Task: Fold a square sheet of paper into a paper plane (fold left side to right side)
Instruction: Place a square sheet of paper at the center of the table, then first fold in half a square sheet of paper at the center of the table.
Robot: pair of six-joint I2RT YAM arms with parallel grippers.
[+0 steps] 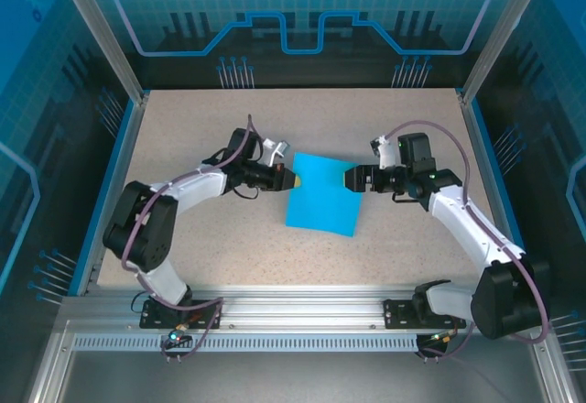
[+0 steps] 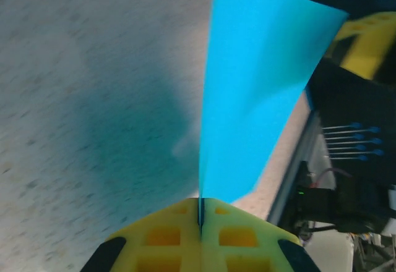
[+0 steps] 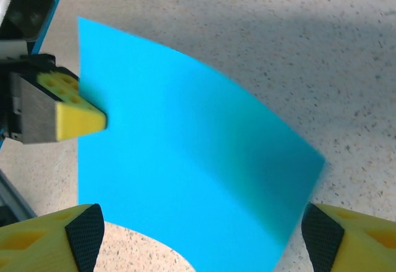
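The square sheet of paper [image 1: 320, 200] is bright blue and is held up above mid-table, bowed upward rather than flat. My left gripper [image 1: 287, 179] is shut on its left edge. In the left wrist view the yellow fingers [image 2: 167, 238] pinch the thin edge at the left gripper [image 2: 201, 213], and the sheet [image 2: 257, 80] rises away from them. My right gripper [image 1: 352, 179] stands open at the sheet's right edge. In the right wrist view its wide-apart fingertips [image 3: 80, 235] flank the near edge of the paper [image 3: 185, 148] without touching it, and the right gripper [image 3: 201, 250] holds nothing. The left gripper's yellow tip [image 3: 77, 119] shows there on the far edge.
The speckled beige table [image 1: 201, 238] is bounded by a blue rim and walls [image 1: 110, 165]. Aluminium posts [image 1: 476, 73] stand at the back corners. A metal rail [image 1: 302, 307] carries both arm bases along the near edge.
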